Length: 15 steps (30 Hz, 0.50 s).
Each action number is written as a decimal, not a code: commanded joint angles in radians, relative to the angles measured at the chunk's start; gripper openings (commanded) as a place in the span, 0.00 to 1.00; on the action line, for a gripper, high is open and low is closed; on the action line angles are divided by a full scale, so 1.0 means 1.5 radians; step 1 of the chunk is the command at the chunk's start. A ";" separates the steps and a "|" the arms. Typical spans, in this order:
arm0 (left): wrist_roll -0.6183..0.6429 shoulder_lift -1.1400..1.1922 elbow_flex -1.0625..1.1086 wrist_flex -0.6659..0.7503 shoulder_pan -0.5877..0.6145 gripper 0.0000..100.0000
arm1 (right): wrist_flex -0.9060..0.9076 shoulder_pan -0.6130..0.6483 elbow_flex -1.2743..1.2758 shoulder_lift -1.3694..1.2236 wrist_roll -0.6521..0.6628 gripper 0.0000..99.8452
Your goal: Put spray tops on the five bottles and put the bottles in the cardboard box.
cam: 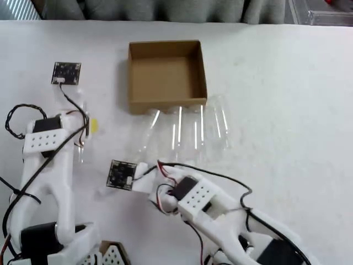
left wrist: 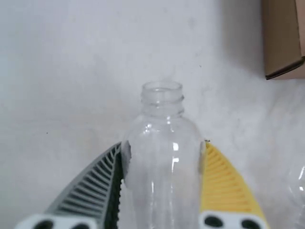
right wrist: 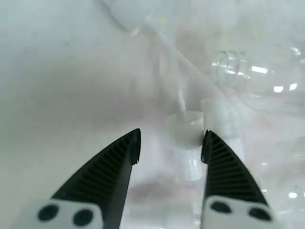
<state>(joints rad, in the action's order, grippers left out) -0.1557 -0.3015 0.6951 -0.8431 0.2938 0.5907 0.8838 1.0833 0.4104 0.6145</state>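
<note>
The left arm (cam: 47,165) stood nearest, at the left of the table (cam: 287,99), bent forward with its wrist tipped down. The left fingers (left wrist: 221,176), one grey and one yellow, pinched a bottle (left wrist: 162,114) just below its shoulder. Its open neck pointed away and carried no top. Thin clear plastic like this is probably light, smooth and easily dented. A moderate squeeze under the shoulder, where the wall is likely stiffest, seems the best hold.

Further right, the right arm (cam: 220,212) lay low over the table, stretched toward the left. The right fingers (right wrist: 114,167) were spread, with a white spray top (right wrist: 188,133) between them, just beside one finger. Whether it touched that finger could not be told. The top looks small, hard and light, and is probably best taken by its collar. Four bottles (cam: 187,130) lay in a row just beside the box (cam: 132,77), none of them inside it.
</note>
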 commanded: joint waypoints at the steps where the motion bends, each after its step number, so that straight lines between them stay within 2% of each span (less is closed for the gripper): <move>1: 0.003 -0.032 -0.006 0.015 0.004 0.02 | -0.019 -0.007 -0.054 -0.048 0.017 0.18; 6: 0.003 -0.032 -0.005 0.015 0.004 0.02 | -0.020 -0.011 -0.080 -0.110 0.027 0.17; 10: 0.003 -0.032 -0.005 0.015 0.004 0.02 | -0.012 -0.015 -0.093 -0.114 0.029 0.03; 12: 0.003 -0.032 -0.005 0.015 0.004 0.02 | 0.018 -0.015 -0.103 -0.114 0.029 0.02; 15: 0.003 -0.032 -0.004 0.015 0.004 0.02 | 0.124 -0.016 -0.153 -0.113 0.025 0.02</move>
<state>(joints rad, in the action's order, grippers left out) -0.1557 -0.3015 0.6951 -0.8401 0.2938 0.6490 0.8715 0.9467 0.2371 0.6498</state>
